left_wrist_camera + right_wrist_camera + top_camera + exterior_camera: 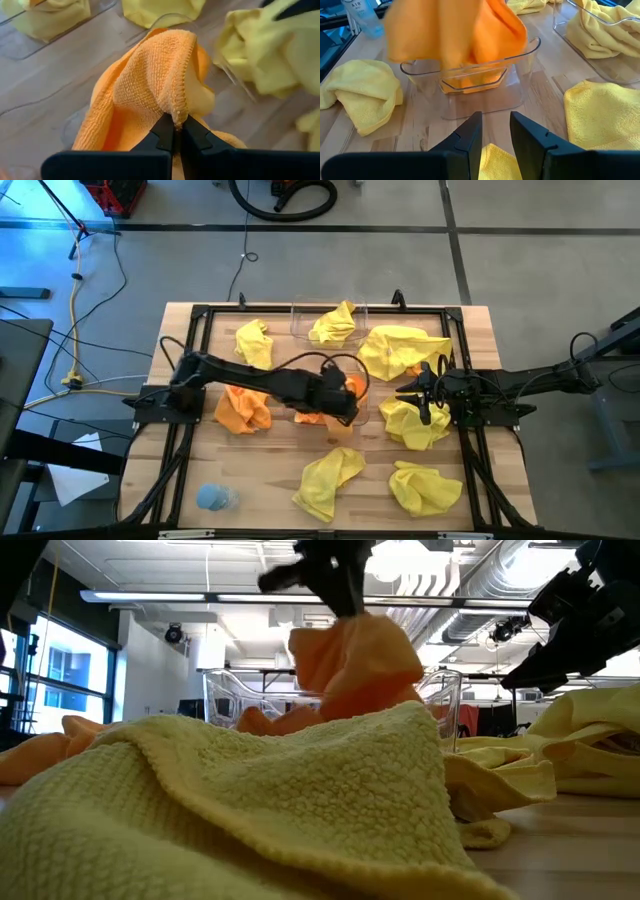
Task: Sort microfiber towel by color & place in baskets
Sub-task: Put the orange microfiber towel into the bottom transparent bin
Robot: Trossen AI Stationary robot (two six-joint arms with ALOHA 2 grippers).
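On the bench (180, 480) I count six yellow towels and at least three orange ones, with two clear baskets.

Going left to right in the high view: a pale blue lump (214, 498) sits near the bench's front left corner. An orange towel (243, 410) lies loose on the wood, and a yellow towel (253, 343) lies behind it, both outside any basket. The left arm reaches across from the left edge, stretched towards the bench's middle. Its left pincer (174, 131) is pinched tight on a fold of a held orange towel (150, 85), which hangs over the near basket (470, 75); more orange cloth already lies inside that basket. The far basket (300, 320) holds one yellow towel (334, 323). A front yellow towel (328, 478) lies near the front edge.

Further right, a large spread yellow towel (403, 350) lies beside the far basket. The right arm comes in from the right edge, and its right pincer (495, 131) hovers with the fingers narrowly parted, holding nothing, above a crumpled yellow towel (412, 425). The last yellow towel (424, 485) lies at the front right.
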